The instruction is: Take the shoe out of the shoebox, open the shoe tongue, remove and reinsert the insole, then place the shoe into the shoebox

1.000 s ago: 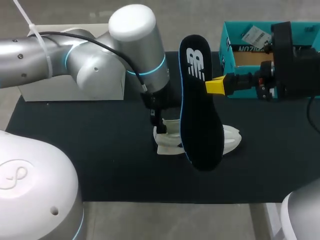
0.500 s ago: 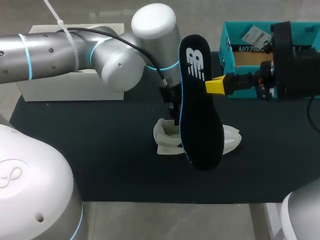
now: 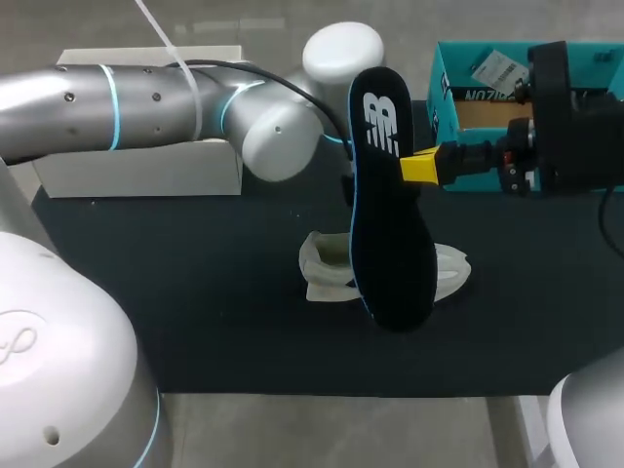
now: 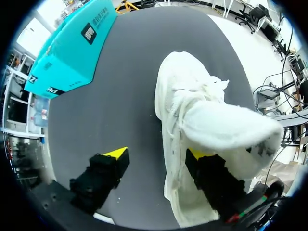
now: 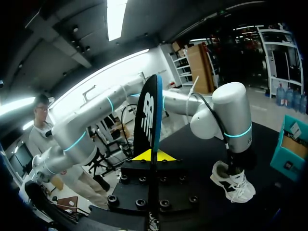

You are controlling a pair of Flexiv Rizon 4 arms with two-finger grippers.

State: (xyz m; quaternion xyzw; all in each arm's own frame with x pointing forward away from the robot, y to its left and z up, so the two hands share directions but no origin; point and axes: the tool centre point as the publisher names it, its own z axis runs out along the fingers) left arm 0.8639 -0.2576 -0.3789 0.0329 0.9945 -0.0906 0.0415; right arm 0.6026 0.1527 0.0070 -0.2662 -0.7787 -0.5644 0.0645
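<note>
Though nearby, left tool (image 4: 158, 155) and shoe (image 3: 325, 269) partly behind insole (image 3: 392, 239).

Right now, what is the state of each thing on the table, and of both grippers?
Teal cardboard shoebox: open.
White mesh sneaker: outside the shoebox, upright on the black mat, tongue lifted, insole out.
Black foam insole: out of the sneaker, held upright in the air.
Left gripper: open, one finger over the sneaker.
Right gripper: shut on the insole.
</note>
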